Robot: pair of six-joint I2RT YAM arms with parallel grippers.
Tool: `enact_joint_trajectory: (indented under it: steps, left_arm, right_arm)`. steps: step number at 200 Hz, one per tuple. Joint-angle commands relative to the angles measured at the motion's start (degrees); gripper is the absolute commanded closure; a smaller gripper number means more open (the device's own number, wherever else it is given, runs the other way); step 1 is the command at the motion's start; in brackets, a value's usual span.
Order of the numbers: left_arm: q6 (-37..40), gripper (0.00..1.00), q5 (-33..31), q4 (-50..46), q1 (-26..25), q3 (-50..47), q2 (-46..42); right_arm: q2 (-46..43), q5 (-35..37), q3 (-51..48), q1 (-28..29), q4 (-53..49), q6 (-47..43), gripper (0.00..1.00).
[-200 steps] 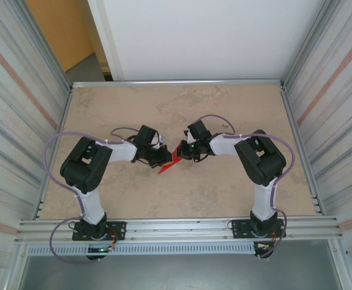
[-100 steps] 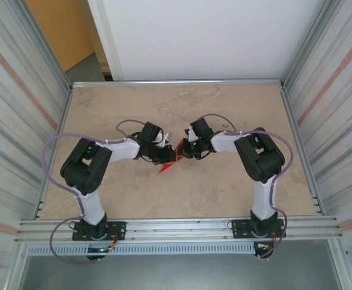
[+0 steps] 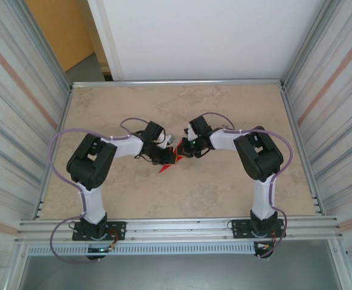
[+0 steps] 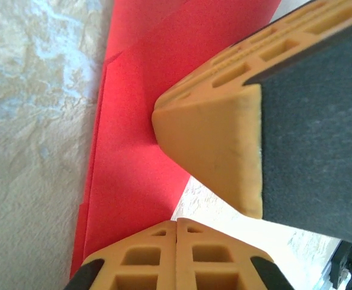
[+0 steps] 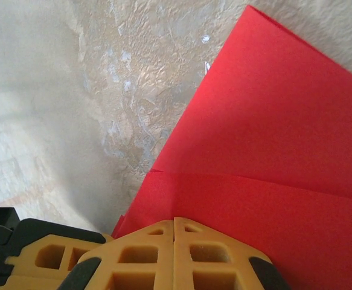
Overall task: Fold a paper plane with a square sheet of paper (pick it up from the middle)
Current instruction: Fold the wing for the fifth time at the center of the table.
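Square sheet of paper [image 3: 167, 165]: red, partly folded, in the middle of the table [image 3: 224, 199], between the two arms' tips, one pointed corner toward the near left. Left gripper [image 3: 163, 156]: jaws pressed together, tips at the paper's right edge, layered folds beneath in the left wrist view. Right gripper [image 3: 184, 151]: likewise closed, tips on the paper's right part, just beside a crease. Impossible to tell whether either pinches the paper. One right finger [image 4: 212, 151] against the red surface, near the left tips.
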Motion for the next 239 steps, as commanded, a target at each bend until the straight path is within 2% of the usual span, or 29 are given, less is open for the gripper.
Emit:
enact_joint_trajectory:
  steps: [1, 44, 103, 155, 239]
  left_arm:
    - [5.13, 0.96, -1.15, -5.37, 0.89, 0.92, 1.25]
    - [8.52, 0.99, -1.13, -8.53, 2.02, -0.09, 0.85]
    - [8.59, 1.00, 1.86, -7.48, 4.52, -4.03, -0.02]
    - [8.93, 1.00, 1.53, -7.41, 6.49, -6.56, -0.99]
    - [3.31, 1.00, 1.15, -2.23, 10.05, -16.20, -5.54]
  right_arm:
    - [4.33, 7.77, -0.65, -1.56, -11.01, -3.26, 0.98]
    - [5.27, 8.56, 0.40, -2.24, -14.40, -5.12, 0.98]
    - [6.65, 10.06, 1.82, -2.45, -17.78, -7.21, 0.98]
    - [7.10, 10.49, 2.28, -2.54, -19.31, -8.02, 0.98]
    - [7.17, 10.70, 3.89, -2.95, -21.89, -9.47, 0.98]
